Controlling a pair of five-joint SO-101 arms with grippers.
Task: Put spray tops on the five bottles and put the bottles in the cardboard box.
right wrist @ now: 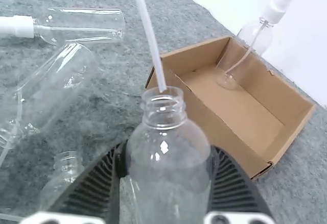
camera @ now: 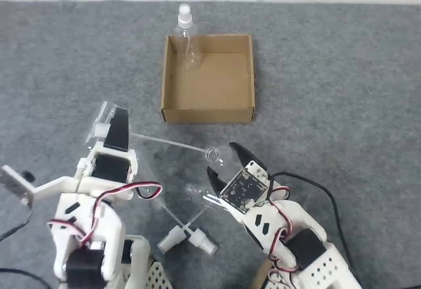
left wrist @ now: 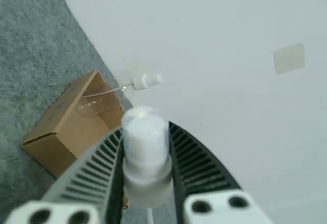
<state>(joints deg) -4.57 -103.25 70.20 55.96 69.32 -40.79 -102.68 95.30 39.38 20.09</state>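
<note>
My left gripper [camera: 108, 128] [left wrist: 146, 134] is shut on a white spray top [left wrist: 146, 155], whose thin tube [camera: 168, 143] [right wrist: 148, 36] slants across to my right gripper [camera: 222, 161] [right wrist: 166, 157]. That gripper is shut on a clear open bottle [right wrist: 166, 170], and the tube's end sits just inside the bottle's neck [right wrist: 162, 99] [camera: 214, 154]. The cardboard box [camera: 175, 114] [right wrist: 179, 94] [left wrist: 61, 127] lies beyond both arms. One bottle with a spray top [camera: 187, 33] [right wrist: 254, 31] [left wrist: 120, 89] stands in its far left corner.
Several clear bottles and two loose spray tops lie on the grey carpet between the arms: one capped bottle [right wrist: 76, 24], one large open bottle [right wrist: 51, 91] and a small neck [right wrist: 65, 165] close to my right gripper.
</note>
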